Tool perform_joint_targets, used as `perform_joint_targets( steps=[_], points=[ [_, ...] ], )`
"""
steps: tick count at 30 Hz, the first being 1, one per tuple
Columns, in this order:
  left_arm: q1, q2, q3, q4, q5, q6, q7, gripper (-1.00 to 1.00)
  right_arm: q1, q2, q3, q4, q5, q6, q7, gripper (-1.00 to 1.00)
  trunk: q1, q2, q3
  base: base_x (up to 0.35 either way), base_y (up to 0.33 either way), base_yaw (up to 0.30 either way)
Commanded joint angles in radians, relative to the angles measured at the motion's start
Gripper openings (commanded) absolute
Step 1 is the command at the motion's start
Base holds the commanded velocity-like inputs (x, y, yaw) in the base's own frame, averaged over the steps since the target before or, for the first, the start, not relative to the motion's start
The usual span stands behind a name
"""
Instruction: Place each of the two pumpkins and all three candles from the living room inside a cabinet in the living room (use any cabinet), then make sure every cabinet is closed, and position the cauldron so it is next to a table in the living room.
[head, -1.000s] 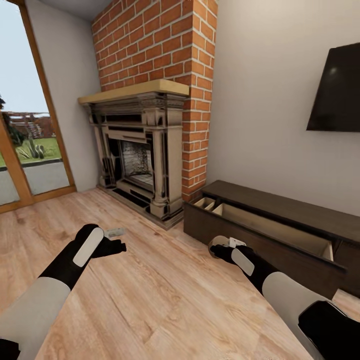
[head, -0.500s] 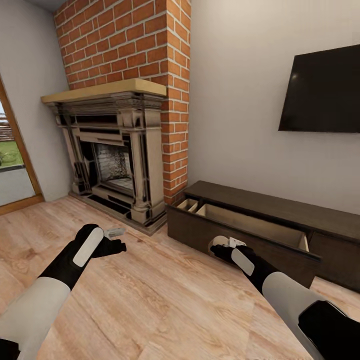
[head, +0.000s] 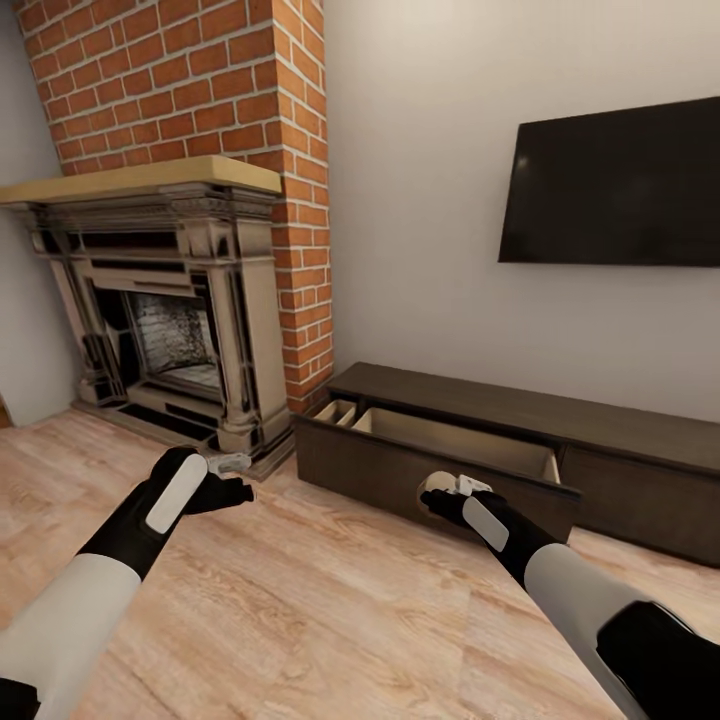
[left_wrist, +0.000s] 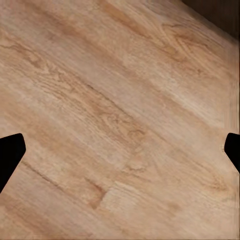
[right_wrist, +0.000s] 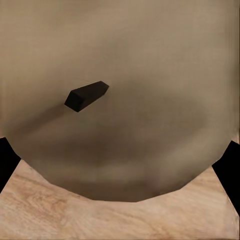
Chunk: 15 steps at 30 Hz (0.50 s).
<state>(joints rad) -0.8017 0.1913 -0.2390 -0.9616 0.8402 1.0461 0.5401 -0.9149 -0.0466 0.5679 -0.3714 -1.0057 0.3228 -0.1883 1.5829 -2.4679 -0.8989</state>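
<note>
A: Reporting candle (right_wrist: 120, 100) position?
B: Sitting between the right gripper (head: 440, 492) fingers, clamped on both sides; showing as a beige round end past the fingertips in the head view, with the dark wick (right_wrist: 86, 96) facing the right wrist camera.

A: Confirming right finger state?
B: Standing wide apart around the candle, black fingertips (right_wrist: 7, 160) pressing at its flanks.

A: Locating cabinet (head: 520, 440) relative to those fingers?
B: Standing just beyond the fingertips, with the open drawer (head: 440, 445) pulled out, tan interior facing up, dark front panel lying directly behind the held candle.

A: Checking left gripper (head: 232, 490)?
B: Hovering over bare wooden floor (left_wrist: 120, 120), fingers spreading wide, tips sitting at opposite edges of the left wrist view, holding nothing.

A: Noting surroundings farther out?
B: Standing ahead of the left fingertips, an ornate fireplace (head: 160, 310) under a light mantel, set into a brick chimney (head: 200, 90); hanging on the wall above the cabinet, a dark television (head: 610, 185).
</note>
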Motion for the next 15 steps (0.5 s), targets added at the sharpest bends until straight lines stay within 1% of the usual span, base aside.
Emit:
perform_joint_targets(
  steps=[1, 3, 8, 15],
  points=[
    [-0.001, 0.002, -0.003, -0.011, 0.01, 0.001, 0.01, 1.0, -0.001, -0.001, 0.007, -0.003, -0.008, 0.002, -0.008, -1.0, 0.0, -0.001, -0.001, 0.0, 0.0, -0.29],
    [-0.001, 0.002, -0.002, -0.023, 0.01, 0.001, 0.01, 1.0, -0.001, -0.001, 0.007, -0.003, -0.008, 0.002, -0.008, -1.0, 0.0, -0.001, 0.0, 0.0, 0.0, -0.29],
    [0.0, 0.002, -0.002, -0.054, 0.011, 0.001, 0.011, 1.0, -0.001, -0.001, 0.007, -0.003, -0.008, 0.002, -0.009, -1.0, -0.019, 0.034, 0.018, 0.0, 0.0, -0.29],
    [0.0, 0.003, -0.002, -0.058, 0.015, 0.001, 0.012, 1.0, -0.001, -0.001, 0.007, -0.003, -0.008, 0.002, -0.009, -1.0, -0.046, 0.083, 0.043, 0.0, 0.0, -0.29]
  ],
)
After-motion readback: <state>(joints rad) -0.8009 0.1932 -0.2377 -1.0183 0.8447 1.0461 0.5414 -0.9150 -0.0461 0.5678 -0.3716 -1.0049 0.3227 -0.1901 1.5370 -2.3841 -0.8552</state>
